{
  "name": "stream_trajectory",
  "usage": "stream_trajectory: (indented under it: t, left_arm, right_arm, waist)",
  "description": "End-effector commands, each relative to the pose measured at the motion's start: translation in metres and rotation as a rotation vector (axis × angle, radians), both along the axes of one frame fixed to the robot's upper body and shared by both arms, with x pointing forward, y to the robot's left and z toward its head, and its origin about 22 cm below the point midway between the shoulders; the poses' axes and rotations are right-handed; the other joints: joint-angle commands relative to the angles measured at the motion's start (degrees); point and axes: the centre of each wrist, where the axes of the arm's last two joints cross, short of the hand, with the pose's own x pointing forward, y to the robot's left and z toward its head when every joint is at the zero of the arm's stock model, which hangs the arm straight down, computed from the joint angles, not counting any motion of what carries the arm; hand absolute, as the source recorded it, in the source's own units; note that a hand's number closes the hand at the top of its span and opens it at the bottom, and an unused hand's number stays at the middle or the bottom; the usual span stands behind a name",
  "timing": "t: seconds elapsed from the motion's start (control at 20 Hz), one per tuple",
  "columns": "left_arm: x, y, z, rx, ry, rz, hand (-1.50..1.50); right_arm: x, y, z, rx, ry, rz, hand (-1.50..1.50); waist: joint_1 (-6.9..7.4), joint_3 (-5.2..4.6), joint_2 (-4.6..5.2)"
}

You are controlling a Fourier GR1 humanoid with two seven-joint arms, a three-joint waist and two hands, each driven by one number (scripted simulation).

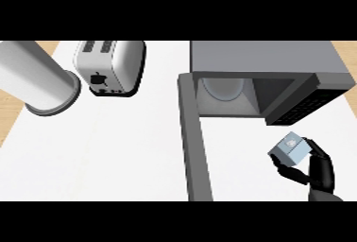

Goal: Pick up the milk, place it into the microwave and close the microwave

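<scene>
Lower right of frame: my right hand (314, 171) curls around milk (291, 147), carry step. Next I judge: swing up-left into open microwave (230, 97), then shut door (194, 142).

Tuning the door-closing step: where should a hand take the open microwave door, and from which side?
Push the dark grey microwave door near its free end, at the view's lower edge, from its left face, towards the cavity. It stands swung out, hinged at the microwave's left front corner. The right hand holds the small pale blue milk carton, so the left hand would probably do it.
</scene>
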Motion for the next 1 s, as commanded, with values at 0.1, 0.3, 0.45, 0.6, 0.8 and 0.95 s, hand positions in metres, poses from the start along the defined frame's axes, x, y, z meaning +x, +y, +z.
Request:
stream_trajectory:
  t: [0.1, 0.3, 0.45, 0.6, 0.8, 0.95]
  left_arm:
    - [-0.007, -0.017, 0.016, -0.028, -0.074, -0.05, -1.5]
    - [0.002, -0.013, 0.012, -0.011, -0.068, -0.06, -1.5]
    - [-0.004, -0.003, -0.002, -0.023, -0.061, -0.054, -1.5]
    - [0.005, -0.004, 0.003, -0.042, -0.065, -0.039, -1.5]
    - [-0.014, 0.001, -0.003, -0.017, -0.049, -0.023, -1.5]
    - [-0.011, 0.0, 0.005, -0.021, -0.049, -0.006, -1.5]
  right_arm:
    - [0.022, 0.017, 0.003, 0.042, -0.067, 0.107, 1.5]
    - [0.059, 0.038, 0.02, 0.071, -0.107, 0.309, 1.5]
    - [0.06, 0.032, 0.021, 0.101, -0.12, 0.409, 1.5]
    - [0.069, 0.065, 0.02, 0.159, -0.121, 0.494, 1.5]
    - [0.065, 0.087, 0.029, 0.199, -0.146, 0.57, 1.5]
    - [0.071, 0.113, 0.058, 0.139, -0.178, 0.535, 1.5]
  waist:
    - [0.37, 0.16, 0.12]
    - [0.73, 0.2, 0.25]
    - [0.5, 0.14, 0.15]
    - [-0.11, 0.12, 0.12]
    - [-0.54, 0.02, -0.22]
    - [-1.1, -0.01, -0.33]
